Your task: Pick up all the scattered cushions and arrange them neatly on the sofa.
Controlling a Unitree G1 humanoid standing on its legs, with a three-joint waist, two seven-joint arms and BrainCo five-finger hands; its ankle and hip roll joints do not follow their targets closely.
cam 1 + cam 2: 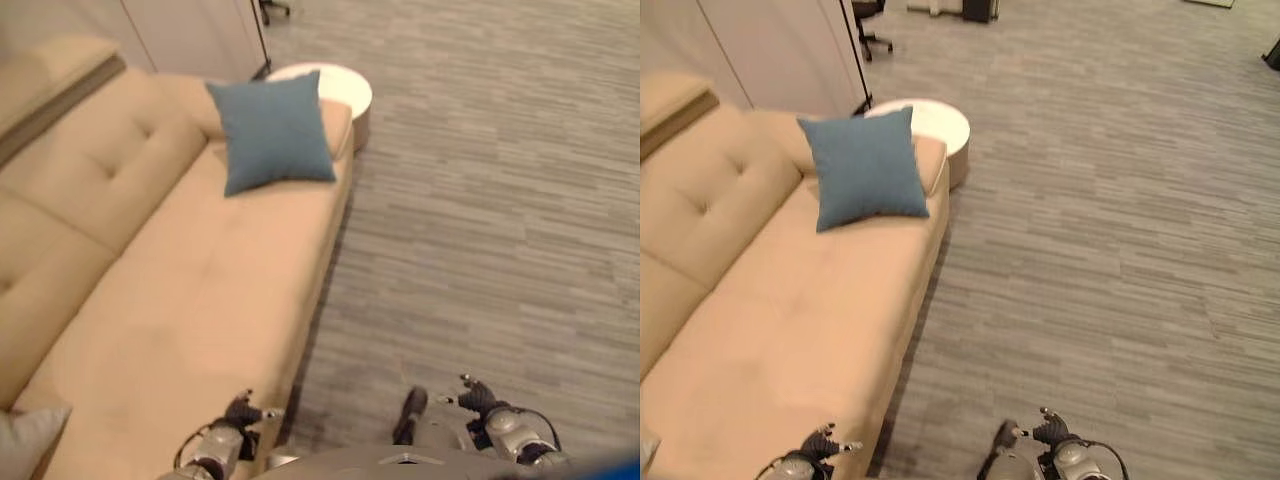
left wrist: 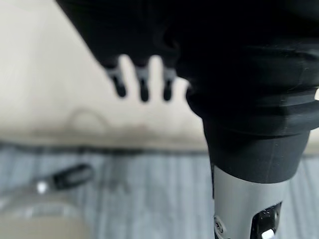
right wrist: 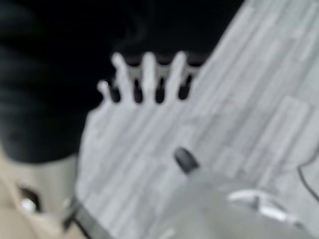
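A blue cushion [image 1: 272,130] leans upright at the far end of the beige sofa [image 1: 190,300], against its armrest. A grey cushion's corner [image 1: 28,438] shows at the sofa's near end, at the lower left. My left hand [image 1: 240,412] hangs low over the sofa's front edge, its fingers [image 2: 143,82] straight and holding nothing. Over the floor to the right of the sofa is my right hand [image 1: 478,397], with its fingers [image 3: 148,74] spread and empty.
A round white side table [image 1: 340,88] stands just past the sofa's far armrest. White cabinet panels [image 1: 780,50] run behind the sofa, and an office chair base [image 1: 872,20] shows beyond them. Grey striped carpet [image 1: 500,220] stretches to the right.
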